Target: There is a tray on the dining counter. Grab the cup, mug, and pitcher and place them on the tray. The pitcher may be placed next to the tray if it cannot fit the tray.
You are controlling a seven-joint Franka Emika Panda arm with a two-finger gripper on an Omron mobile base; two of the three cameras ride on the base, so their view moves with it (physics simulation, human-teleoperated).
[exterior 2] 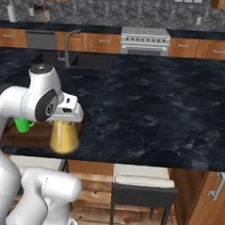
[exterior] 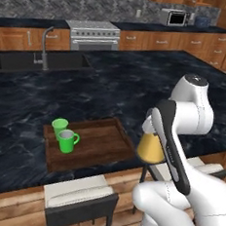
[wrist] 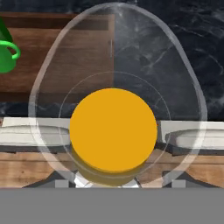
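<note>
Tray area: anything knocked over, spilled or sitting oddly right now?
Nothing stands out. The cup and mug stand upright on the tray, nothing spilled. The pitcher hangs upright in the pincer off the tray's right end, over the dining counter edge.

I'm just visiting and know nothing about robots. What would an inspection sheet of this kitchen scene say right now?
Surface: black veined dining counter with a built-in sink and faucet.
Job's things: cup and mug stand upright on the tray; pitcher hangs at the gripper, above the counter's front edge, to the right of the tray.
Clutter: nothing seen.
Grippers: jaws wide around the pitcher's rim, apparently holding it.
Cables: nothing seen.
Surroundings: stools below the counter edge; stove, microwave and wooden cabinets behind.
</note>
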